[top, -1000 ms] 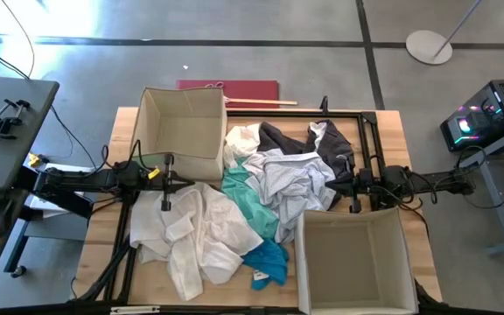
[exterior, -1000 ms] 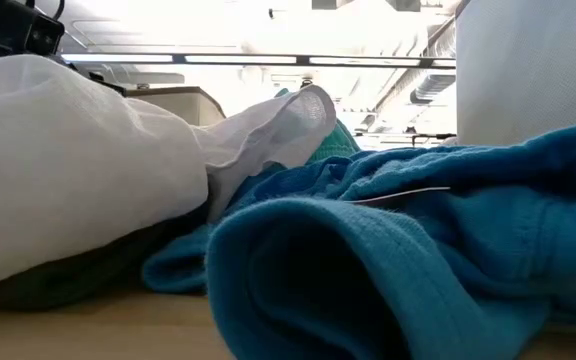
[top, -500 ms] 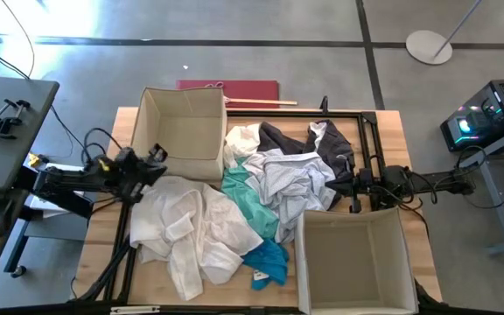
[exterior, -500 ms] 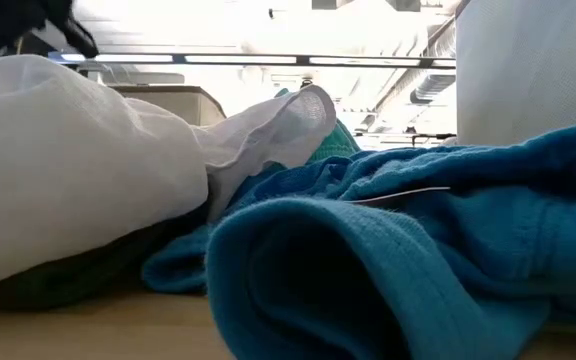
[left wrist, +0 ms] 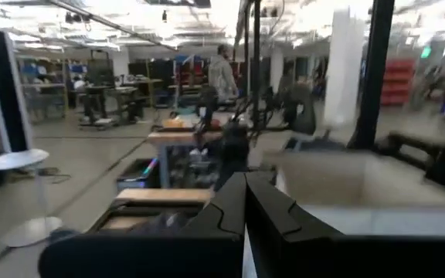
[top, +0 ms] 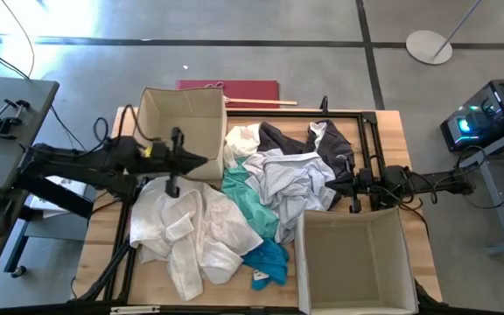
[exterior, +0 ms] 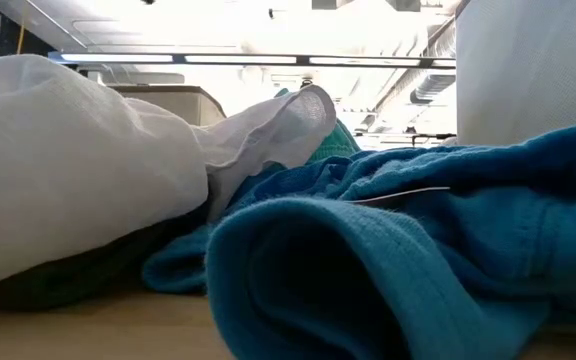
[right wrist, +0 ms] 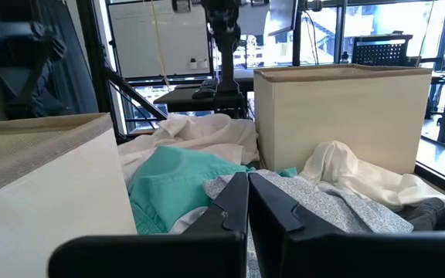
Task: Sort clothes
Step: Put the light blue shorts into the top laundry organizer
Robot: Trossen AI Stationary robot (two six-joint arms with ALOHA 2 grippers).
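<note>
The clothes lie in a heap on the table. A white garment (top: 186, 232) is at the near left and shows in the low view (exterior: 68, 170). Teal (top: 248, 206), pale grey-blue (top: 291, 179) and dark grey (top: 300, 140) garments lie in the middle. A bright blue one (top: 268, 258) lies at the near edge (exterior: 388, 250). My left gripper (top: 198, 161) is shut and empty (left wrist: 246, 181), raised level in front of the far-left box. My right gripper (top: 338, 179) is shut and empty (right wrist: 247, 181), low at the heap's right edge.
A beige fabric box (top: 182, 127) stands open at the far left, and a second one (top: 354, 258) at the near right. A black metal frame (top: 370, 131) lies on the table. People and desks show in the room beyond.
My left gripper has drawn back toward the table's left edge, turned, then come back toward the far-left box. It is higher than before and has left the low view. The clothes and my right gripper have kept still.
</note>
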